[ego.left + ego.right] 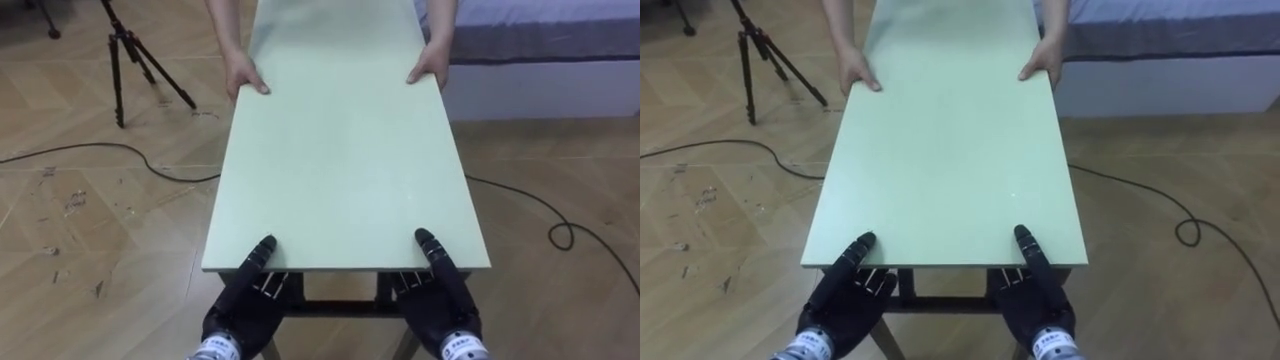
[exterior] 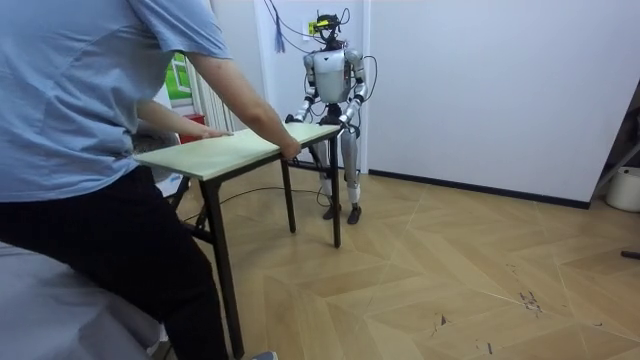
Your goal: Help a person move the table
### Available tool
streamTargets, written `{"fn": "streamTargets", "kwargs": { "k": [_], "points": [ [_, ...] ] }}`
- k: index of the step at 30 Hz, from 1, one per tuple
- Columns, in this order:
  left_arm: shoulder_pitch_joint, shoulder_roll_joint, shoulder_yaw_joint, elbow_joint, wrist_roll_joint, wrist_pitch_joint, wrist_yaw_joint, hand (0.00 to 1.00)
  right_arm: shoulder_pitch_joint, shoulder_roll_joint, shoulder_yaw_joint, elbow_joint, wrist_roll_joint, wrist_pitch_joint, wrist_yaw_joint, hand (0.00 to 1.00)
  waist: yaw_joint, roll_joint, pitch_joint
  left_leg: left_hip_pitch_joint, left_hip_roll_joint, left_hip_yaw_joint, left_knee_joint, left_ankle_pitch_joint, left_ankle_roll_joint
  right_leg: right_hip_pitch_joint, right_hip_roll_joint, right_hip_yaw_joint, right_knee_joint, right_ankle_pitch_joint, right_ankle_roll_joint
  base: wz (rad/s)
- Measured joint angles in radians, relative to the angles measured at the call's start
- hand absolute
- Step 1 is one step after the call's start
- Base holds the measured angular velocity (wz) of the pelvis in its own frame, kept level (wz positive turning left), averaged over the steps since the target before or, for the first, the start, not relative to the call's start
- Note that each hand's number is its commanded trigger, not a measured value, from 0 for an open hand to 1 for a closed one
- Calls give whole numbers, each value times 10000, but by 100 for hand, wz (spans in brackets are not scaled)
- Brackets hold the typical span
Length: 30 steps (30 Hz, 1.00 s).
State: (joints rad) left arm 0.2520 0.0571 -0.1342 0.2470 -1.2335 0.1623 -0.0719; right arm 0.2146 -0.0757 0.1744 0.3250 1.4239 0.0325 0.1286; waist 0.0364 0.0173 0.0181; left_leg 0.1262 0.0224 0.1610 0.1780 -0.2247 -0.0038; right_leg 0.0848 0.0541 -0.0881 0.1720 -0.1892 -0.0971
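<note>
Place: a home bedroom, set up for recording.
Floor (image 2: 450,270): herringbone wood parquet.
Wall (image 2: 480,80): plain white.
Bed (image 1: 540,40): grey cover, white base.
Tripod (image 1: 125,50): 1, black, on the parquet.

A tripod (image 1: 128,62) stands near the surface's (image 1: 345,150) far left corner; a bed (image 1: 545,45) sits by its far right. A wall (image 2: 480,90) is close behind the robot. The floor (image 2: 480,270) is wide open at the room view's right.

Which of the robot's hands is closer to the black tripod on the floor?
Left. The left hand grips the table at its near edge, toward the tripod; the right hand grips the same edge's other corner, farther off.
</note>
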Motion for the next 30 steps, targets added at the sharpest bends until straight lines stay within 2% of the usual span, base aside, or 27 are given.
{"fn": "streamTargets", "kwargs": {
  "k": [5,13,19,22,25,30],
  "points": [
    [184,-63,68,-234,43,-1,-424,100,69,-28,18,-255,-139,-193,464,100,10,7,-6,5,7,-22,0,0,0,10,-9,-53,42,1,1,2],
    [261,-109,34,-480,55,0,-544,100,280,-154,27,-748,-129,-268,508,100,344,29,-19,-110,11,7,41,0,0,-204,-11,-59,153,2,-2,-1],
    [273,-118,25,-506,200,-26,-676,100,386,-210,100,-911,-78,-345,558,100,471,140,-91,-189,14,0,44,1,0,-309,-10,-129,173,4,-5,0],
    [270,-118,29,-505,289,-50,-675,100,388,-208,107,-910,-68,-345,557,100,488,142,-92,-194,27,-27,16,1,0,-300,-9,-218,174,5,-7,0],
    [261,-116,45,-508,489,-225,-805,100,422,-207,174,-929,40,-346,599,100,486,141,-91,-215,29,-58,-22,1,0,-300,-9,-266,178,5,-7,0],
    [411,-91,42,-517,804,-294,-1145,100,797,-250,224,-1084,305,-321,735,100,473,124,-69,-166,18,-53,-142,0,1,-294,-18,-318,160,6,-4,-1]
  ]
}}
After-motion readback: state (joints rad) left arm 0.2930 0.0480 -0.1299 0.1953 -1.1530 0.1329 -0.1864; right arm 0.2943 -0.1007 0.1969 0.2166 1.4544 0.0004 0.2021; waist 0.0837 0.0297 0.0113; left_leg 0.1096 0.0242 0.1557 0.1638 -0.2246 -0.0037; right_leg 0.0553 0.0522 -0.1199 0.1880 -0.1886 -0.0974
